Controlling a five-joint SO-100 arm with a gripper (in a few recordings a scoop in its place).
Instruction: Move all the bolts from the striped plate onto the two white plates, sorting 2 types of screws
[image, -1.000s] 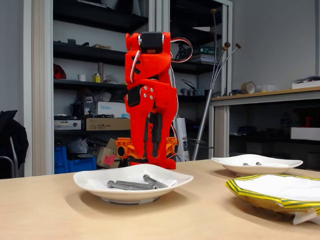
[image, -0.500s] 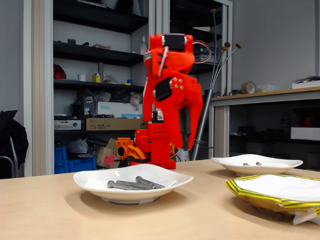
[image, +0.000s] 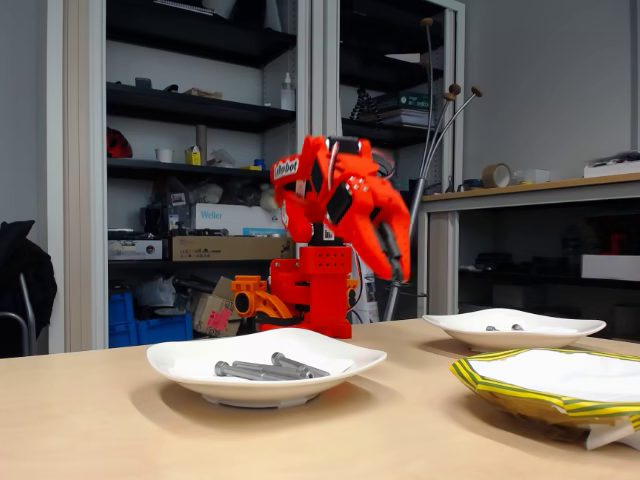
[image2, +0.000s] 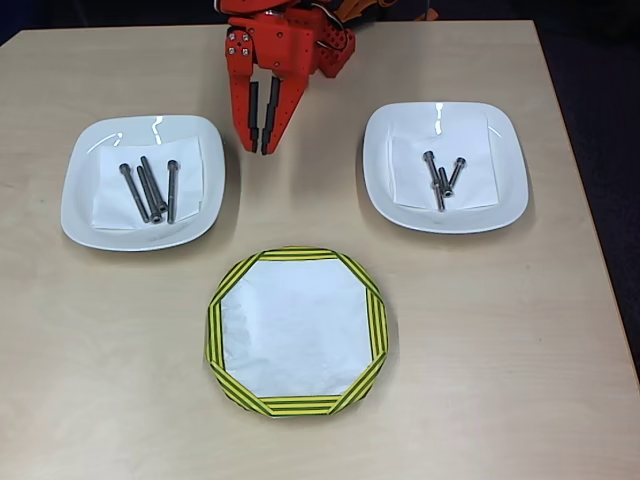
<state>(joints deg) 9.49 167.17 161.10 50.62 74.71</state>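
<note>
While folded low between the two white plates (image2: 142, 228), the fingers (image2: 262, 148) sit nearly closed, empty.

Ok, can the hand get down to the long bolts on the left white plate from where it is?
Probably yes: the hand hangs empty beside that plate, and the long bolts lie uncovered.

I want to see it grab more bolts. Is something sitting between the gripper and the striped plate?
Nothing visible blocks it. In the overhead view, bare table lies between the gripper and the striped plate. But that plate looks empty: the long bolts and short bolts already lie on the white plates.
</note>
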